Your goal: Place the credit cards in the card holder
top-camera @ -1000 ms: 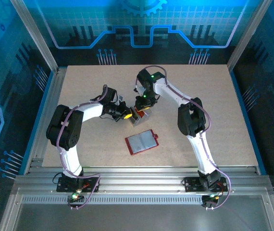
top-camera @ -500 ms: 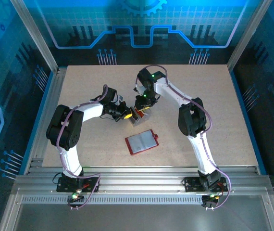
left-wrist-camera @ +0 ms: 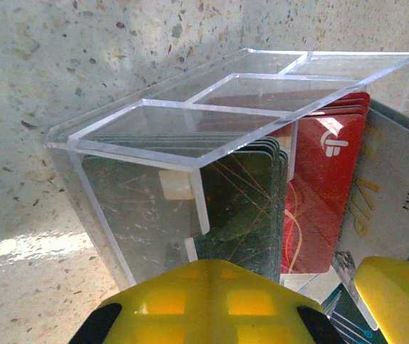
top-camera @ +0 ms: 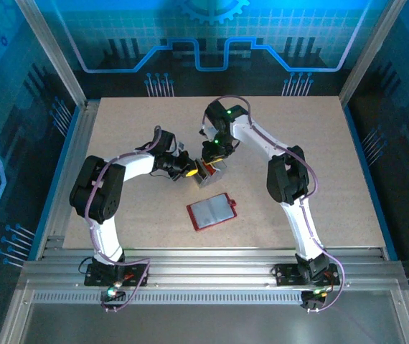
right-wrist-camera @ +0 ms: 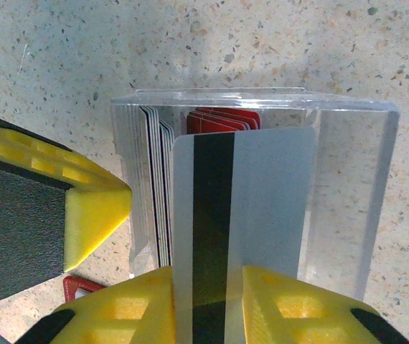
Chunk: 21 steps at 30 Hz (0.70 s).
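Observation:
The card holder [top-camera: 212,211], a red wallet, lies open on the table with its grey-clear sleeves up, in front of both grippers. The credit cards stand on edge in a clear acrylic box [top-camera: 209,174]: dark cards [left-wrist-camera: 251,193], red cards [left-wrist-camera: 326,193] and pale ones [left-wrist-camera: 387,186]. My right gripper [right-wrist-camera: 208,319] is closing on a pale card with a dark stripe [right-wrist-camera: 262,201], standing upright partly inside the box [right-wrist-camera: 348,193]. My left gripper [left-wrist-camera: 341,294] is closed on nothing, both yellow fingers against the box's outside.
The box [left-wrist-camera: 190,107] stands mid-table between the two arms. Bare speckled tabletop [top-camera: 319,158] lies all round, bounded by the blue frame walls [top-camera: 75,143].

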Each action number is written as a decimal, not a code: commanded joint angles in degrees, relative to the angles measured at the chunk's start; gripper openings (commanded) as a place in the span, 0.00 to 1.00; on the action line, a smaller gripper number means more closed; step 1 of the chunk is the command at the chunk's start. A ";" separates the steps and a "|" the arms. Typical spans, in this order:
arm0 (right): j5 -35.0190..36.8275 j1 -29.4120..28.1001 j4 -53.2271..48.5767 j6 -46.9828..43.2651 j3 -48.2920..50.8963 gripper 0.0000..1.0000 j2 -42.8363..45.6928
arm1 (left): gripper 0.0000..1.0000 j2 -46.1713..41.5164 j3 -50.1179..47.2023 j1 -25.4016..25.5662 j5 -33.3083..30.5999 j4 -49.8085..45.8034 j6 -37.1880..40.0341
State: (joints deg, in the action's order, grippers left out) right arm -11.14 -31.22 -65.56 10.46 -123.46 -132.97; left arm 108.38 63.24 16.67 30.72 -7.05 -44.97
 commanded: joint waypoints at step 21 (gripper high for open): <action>1.10 -0.91 -4.24 0.18 -1.78 0.11 3.32 | 0.01 3.62 0.65 1.22 -3.50 -3.06 0.59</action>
State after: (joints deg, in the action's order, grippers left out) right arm -7.40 -31.11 -67.13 10.46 -123.83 -131.79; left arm 108.57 63.59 16.67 30.72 -7.44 -44.95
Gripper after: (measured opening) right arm 0.117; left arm 0.053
